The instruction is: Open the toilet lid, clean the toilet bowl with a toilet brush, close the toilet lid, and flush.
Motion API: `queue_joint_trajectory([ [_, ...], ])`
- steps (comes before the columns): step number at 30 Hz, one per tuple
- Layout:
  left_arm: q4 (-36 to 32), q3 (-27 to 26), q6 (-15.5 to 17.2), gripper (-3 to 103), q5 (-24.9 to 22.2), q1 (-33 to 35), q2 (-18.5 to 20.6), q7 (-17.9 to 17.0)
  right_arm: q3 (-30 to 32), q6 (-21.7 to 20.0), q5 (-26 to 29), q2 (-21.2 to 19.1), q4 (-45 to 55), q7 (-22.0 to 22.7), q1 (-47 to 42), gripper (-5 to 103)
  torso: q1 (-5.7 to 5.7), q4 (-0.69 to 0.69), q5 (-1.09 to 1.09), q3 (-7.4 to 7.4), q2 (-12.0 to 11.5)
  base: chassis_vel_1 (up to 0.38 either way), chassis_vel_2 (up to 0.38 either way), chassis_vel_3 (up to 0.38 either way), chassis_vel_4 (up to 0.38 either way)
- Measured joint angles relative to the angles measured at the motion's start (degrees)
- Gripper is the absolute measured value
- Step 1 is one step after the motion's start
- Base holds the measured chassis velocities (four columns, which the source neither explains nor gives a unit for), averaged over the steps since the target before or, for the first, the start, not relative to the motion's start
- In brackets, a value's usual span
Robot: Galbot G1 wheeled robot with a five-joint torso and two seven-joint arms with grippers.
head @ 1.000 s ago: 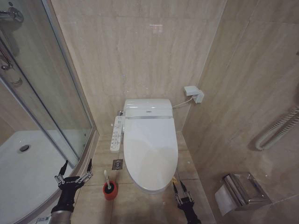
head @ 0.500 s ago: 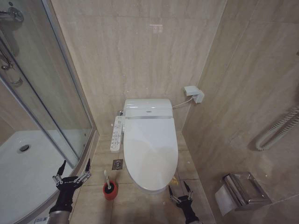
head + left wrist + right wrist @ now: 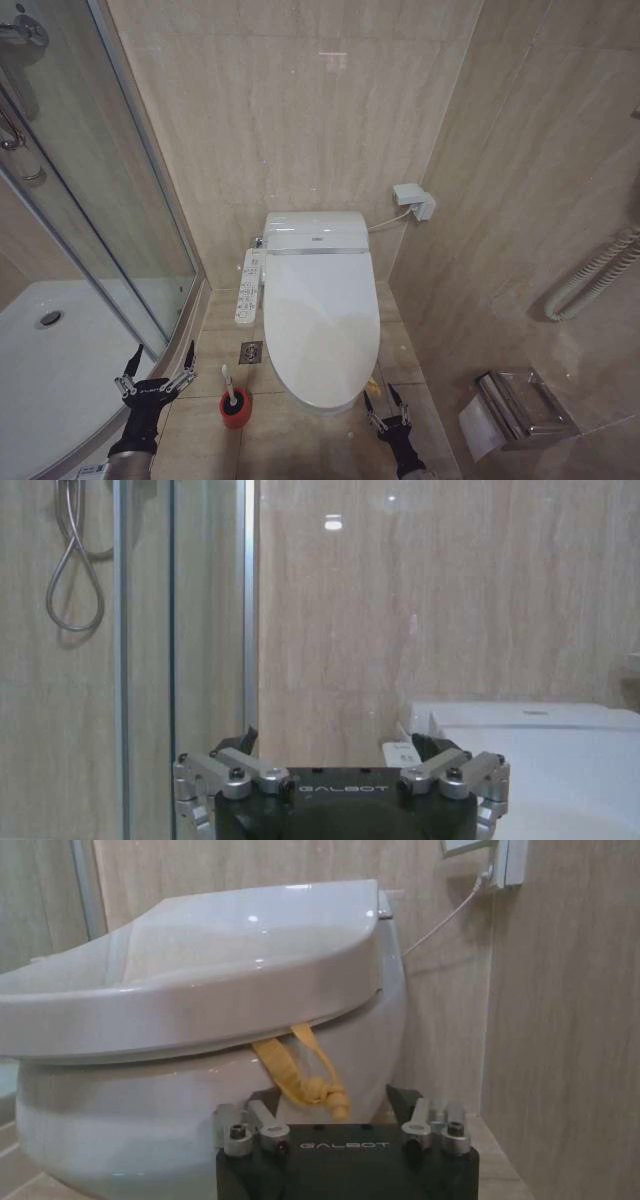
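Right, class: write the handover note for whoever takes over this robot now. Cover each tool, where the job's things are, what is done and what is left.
Left tool: open, empty, low beside the shower door, left of the toilet brush.
Right tool: open, empty, near the floor at the toilet's front right, facing the yellow strap that hangs under the toilet lid.
The lid is shut. The brush stands in its red cup on the floor, left of the toilet.
Done: nothing.
Left: lift the lid, scrub the bowl, shut the lid, flush.
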Motion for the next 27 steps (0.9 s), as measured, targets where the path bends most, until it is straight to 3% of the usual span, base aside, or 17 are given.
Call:
queue_joint_trajectory([
  [5, 0.0, -0.1, 0.0, 100, 0.0, 0.0, 0.0, 0.0, -0.1, 0.0, 0.0, 0.0, -0.2, -0.2, 0.1, 77, 0.00, 0.02, 0.02, 0.00, 0.0, 0.000, 0.000, 0.000, 0.000],
  [6, 0.0, -0.1, 0.0, 100, 0.0, 0.0, -0.1, 0.0, -0.2, 0.0, -0.1, 0.0, -0.2, -0.2, 0.1, 49, 0.00, 0.02, 0.02, 0.00, 0.0, 0.000, 0.000, 0.000, 0.000],
  [13, -0.1, -0.1, 0.0, 100, 0.2, 0.2, -0.1, 0.0, -0.2, 0.1, 0.0, -0.1, 0.0, -0.2, -0.1, 49, 0.00, 0.01, 0.02, 0.00, 0.0, 0.000, 0.000, 0.000, 0.000],
  [14, -0.1, -0.1, 0.0, 100, 0.2, 0.2, -0.1, 0.0, -0.2, 0.1, 0.0, -0.1, 0.2, -0.2, -0.3, 23, 0.00, 0.01, 0.02, 0.00, 0.0, 0.000, 0.000, 0.000, 0.000],
  [19, -0.2, 0.0, 0.0, 100, 0.3, 0.4, -0.2, 0.0, -0.1, 0.3, 0.0, -0.3, 1.0, -0.2, -1.1, 23, 0.00, 0.00, 0.02, 0.00, 0.0, 0.000, 0.000, 0.000, 0.000],
  [20, -0.3, 0.0, 0.0, 100, 0.3, 0.4, -0.2, 0.0, -0.1, 0.3, 0.0, -0.3, 1.2, -0.2, -1.2, 13, 0.00, 0.00, 0.02, 0.00, 0.0, 0.000, 0.000, 0.000, 0.000],
  [27, -0.5, 0.0, -0.1, 100, 0.3, 0.6, -0.2, 0.1, 0.1, 0.5, 0.0, -0.4, 2.5, -0.2, -2.4, 13, 0.00, 0.00, 0.02, 0.00, 0.0, 0.000, 0.000, 0.000, 0.000],
])
